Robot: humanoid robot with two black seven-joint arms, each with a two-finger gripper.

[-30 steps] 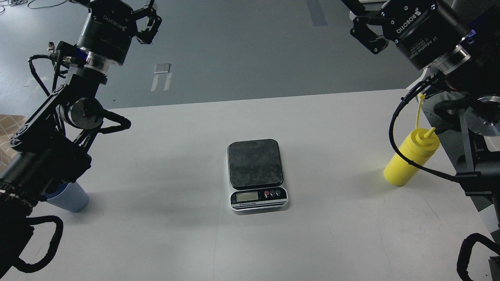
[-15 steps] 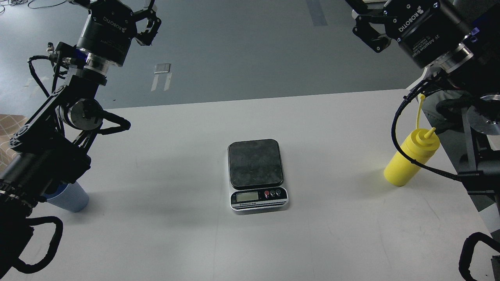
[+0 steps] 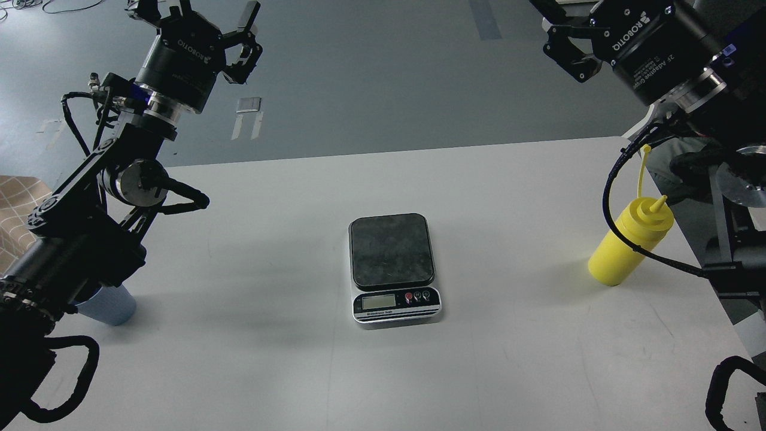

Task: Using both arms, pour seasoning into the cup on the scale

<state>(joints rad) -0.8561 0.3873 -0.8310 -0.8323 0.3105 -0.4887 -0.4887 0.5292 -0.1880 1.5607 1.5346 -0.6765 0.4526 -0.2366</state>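
Centrally, on the matte white table, sits the scale: a dark, mottled rounded-square platform over a silver front panel with a pale LCD and three small round buttons. Its platform is bare. Well to the right, near the table's edge, stands the bottle, glossy bright yellow plastic with a stepped domed cap and a thin pointed nozzle; a slim yellow strap rises from it, and a black cable crosses its body. At the far left, the cup is a pale blue-grey tapered tumbler, mostly hidden behind the left arm's thick black link. Both grippers hang high above the grey floor beyond the table. The left gripper has its black fingers spread apart, holding nothing. The right gripper is cut by the frame's top edge, so its fingers cannot be judged.
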